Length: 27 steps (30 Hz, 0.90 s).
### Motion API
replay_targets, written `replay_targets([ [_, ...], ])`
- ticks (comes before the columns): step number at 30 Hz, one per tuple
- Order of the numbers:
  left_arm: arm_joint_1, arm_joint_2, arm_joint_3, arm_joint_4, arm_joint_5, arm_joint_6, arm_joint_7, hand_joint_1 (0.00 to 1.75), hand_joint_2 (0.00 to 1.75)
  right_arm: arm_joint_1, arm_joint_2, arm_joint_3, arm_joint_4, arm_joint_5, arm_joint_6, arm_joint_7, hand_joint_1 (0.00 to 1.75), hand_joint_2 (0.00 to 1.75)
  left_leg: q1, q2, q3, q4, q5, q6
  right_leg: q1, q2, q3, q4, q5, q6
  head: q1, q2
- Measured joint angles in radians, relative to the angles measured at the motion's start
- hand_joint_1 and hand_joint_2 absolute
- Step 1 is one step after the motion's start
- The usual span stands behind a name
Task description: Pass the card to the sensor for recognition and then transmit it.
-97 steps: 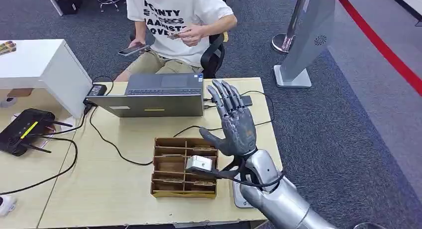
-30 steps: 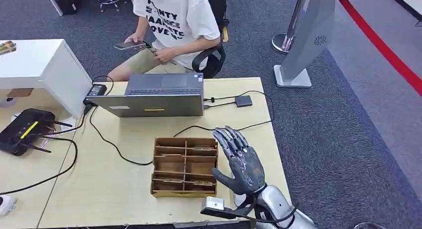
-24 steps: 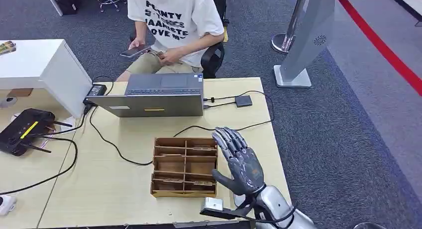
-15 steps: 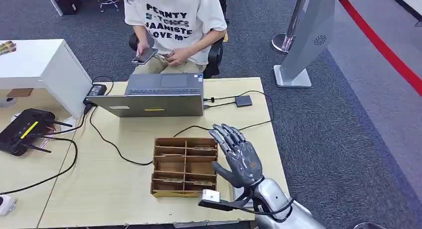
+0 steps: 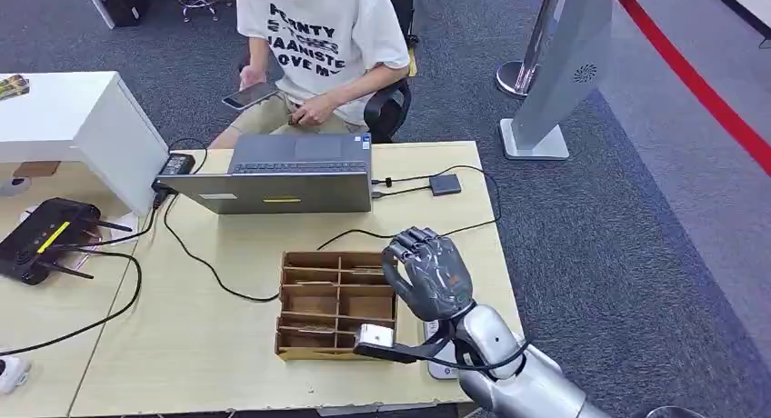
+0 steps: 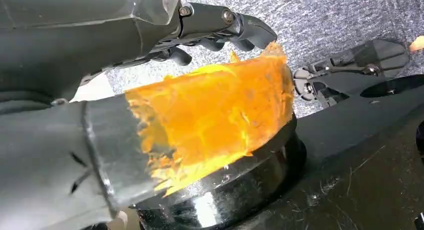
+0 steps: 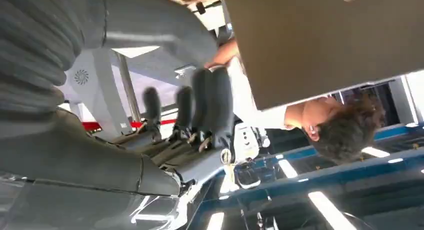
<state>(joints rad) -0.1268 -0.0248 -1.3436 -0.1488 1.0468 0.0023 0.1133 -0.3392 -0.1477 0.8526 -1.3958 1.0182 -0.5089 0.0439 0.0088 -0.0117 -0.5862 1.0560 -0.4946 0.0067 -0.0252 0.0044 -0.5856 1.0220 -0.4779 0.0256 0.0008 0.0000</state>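
Observation:
A brown wooden divider box (image 5: pixel 335 305) sits on the light table, with thin cards (image 5: pixel 367 271) lying in its compartments. My right hand (image 5: pixel 425 274) hovers over the box's right far corner, fingers bent downward and nothing visible in them. In the right wrist view its nearest fingertips meet the thumb tip, with no card between them. A small black square sensor (image 5: pixel 445 184) on a cable lies at the table's far right. My left hand (image 6: pixel 165 115), with an orange-covered thumb, hangs low and holds nothing.
A grey laptop (image 5: pixel 282 175) stands behind the box, with black cables (image 5: pixel 205 259) running across the table. A person (image 5: pixel 318 45) sits behind the table holding a phone. A white flat device (image 5: pixel 440 363) lies under my right wrist. A black router (image 5: pixel 41 236) lies on the left.
My right hand has moved only a little, beside the box's right far corner. Its fingers went from straight to bent downward. The seated person shifted the phone.

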Motion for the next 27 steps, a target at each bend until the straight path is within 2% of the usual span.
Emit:
replay_targets([
  [2, 0.0, 0.0, 0.0, 0.0, 0.0, 0.0, 0.0, 0.0, 0.0, -0.003, 0.005, 0.0, 0.0, -0.001, 0.006, 0.0, 0.8, 1.75, 0.0, 0.0, 0.0, 0.0, 0.0, 0.0, 0.0, 0.0, 0.0, 0.0, 0.0, 0.0, 0.0, 0.0],
  [4, 0.0, 0.0, 0.0, 0.0, 0.001, 0.0, 0.0, 0.0, 0.0, -0.004, 0.009, 0.0, -0.003, -0.002, 0.006, 0.0, 0.77, 1.75, 0.0, 0.0, 0.0, 0.0, 0.0, 0.0, 0.0, 0.0, 0.0, 0.0, 0.0, 0.0, 0.0, 0.0],
  [7, 0.0, 0.0, 0.0, 0.0, 0.004, 0.001, -0.001, 0.0, 0.0, -0.004, 0.011, 0.002, -0.02, -0.008, 0.002, -0.002, 0.82, 1.75, 0.0, 0.0, 0.0, 0.0, 0.0, 0.0, 0.0, 0.0, 0.0, 0.0, 0.0, 0.0, 0.0, 0.0],
  [17, 0.001, 0.002, 0.0, 0.0, 0.013, 0.008, -0.009, 0.0, 0.0, -0.003, 0.011, 0.013, -0.112, -0.084, 0.027, -0.047, 0.79, 1.75, 0.0, 0.0, 0.0, 0.0, 0.0, 0.0, 0.0, 0.0, 0.0, 0.0, 0.0, 0.0, 0.0, 0.0],
  [27, 0.0, 0.003, 0.0, 0.0, 0.01, 0.008, -0.007, 0.0, 0.0, -0.01, 0.016, 0.054, -0.103, -0.115, 0.061, -0.055, 0.79, 1.75, 0.0, 0.0, 0.0, 0.0, 0.0, 0.0, 0.0, 0.0, 0.0, 0.0, 0.0, 0.0, 0.0, 0.0],
])
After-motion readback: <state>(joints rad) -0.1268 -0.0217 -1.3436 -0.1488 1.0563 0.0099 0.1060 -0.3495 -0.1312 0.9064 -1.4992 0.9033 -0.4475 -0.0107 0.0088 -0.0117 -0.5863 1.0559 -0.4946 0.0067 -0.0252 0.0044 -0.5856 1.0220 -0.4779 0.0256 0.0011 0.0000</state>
